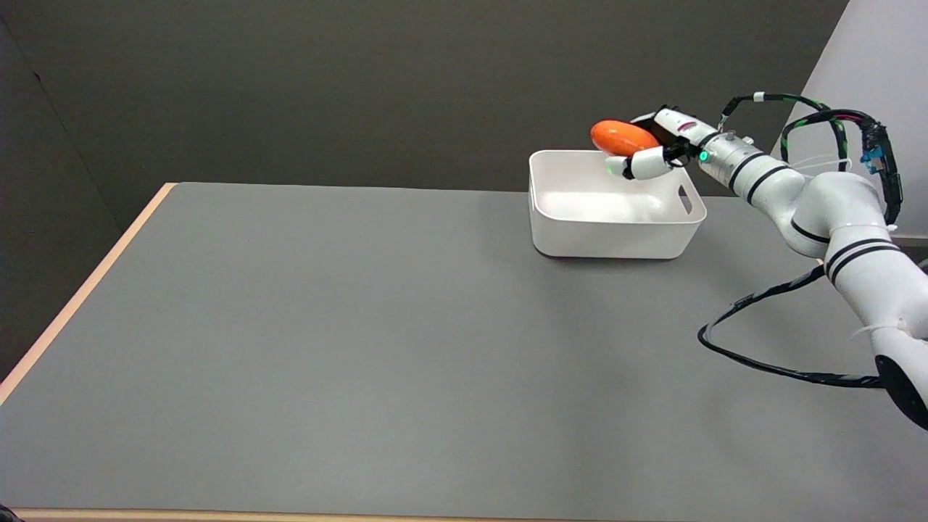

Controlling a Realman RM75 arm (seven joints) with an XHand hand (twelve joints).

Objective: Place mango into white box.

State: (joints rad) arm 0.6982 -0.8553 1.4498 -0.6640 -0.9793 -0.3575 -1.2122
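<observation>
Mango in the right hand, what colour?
Orange-red, smooth oval mango, held by the right hand; head view.

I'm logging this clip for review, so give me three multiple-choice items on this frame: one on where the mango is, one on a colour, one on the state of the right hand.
1. Where is the mango?
A. Lying on the table
B. Held in the air over the white box
C. Resting on the box floor

2. What colour is the table top?
A. Grey
B. Blue
C. White

3. What is the right hand doing?
A. Holding nothing, fingers spread
B. Pressing on the box rim
C. Holding the mango

Answers: 1 B, the mango sits above the box's far rim with the box interior bare below it. 2 A, the surface is plain grey with a light wooden edge. 3 C, fingers wrap around the orange mango.
</observation>
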